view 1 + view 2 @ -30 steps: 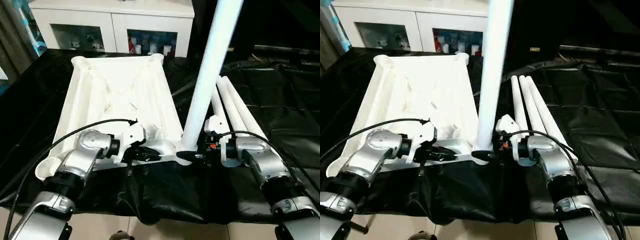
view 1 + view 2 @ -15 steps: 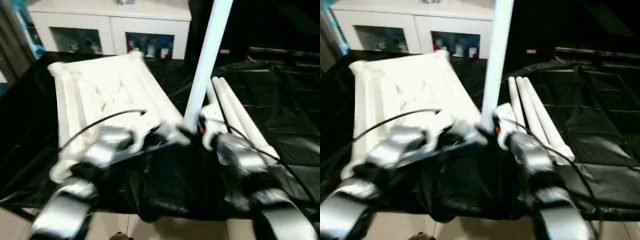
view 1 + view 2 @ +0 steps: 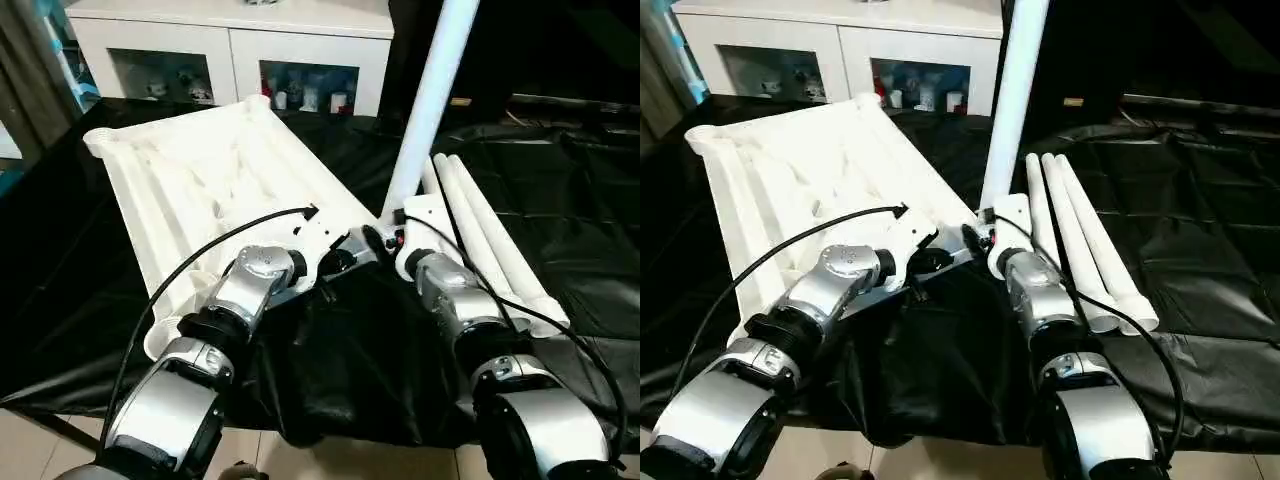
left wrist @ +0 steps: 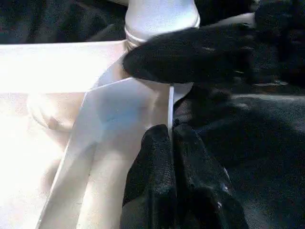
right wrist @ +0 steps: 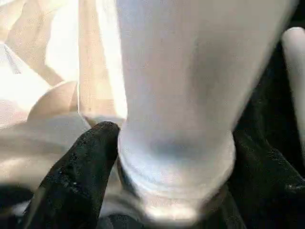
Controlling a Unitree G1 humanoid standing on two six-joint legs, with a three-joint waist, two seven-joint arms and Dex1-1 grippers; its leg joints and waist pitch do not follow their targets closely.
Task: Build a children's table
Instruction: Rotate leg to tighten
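Right wrist view: my right gripper (image 5: 176, 157) clasps the upright leg (image 5: 190, 71) at its socket; left gripper (image 4: 174, 157) closed; tilting could unseat it.

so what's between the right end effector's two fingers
The base of the upright leg, right above its corner socket. The right wrist view shows one finger on each side of it.

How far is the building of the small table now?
Done: one leg stands upright in a near corner socket of the upturned table top. In hand: the right gripper clasps that leg's base; the shut left gripper pinches the top's edge. Left: three legs lie on the black cloth.
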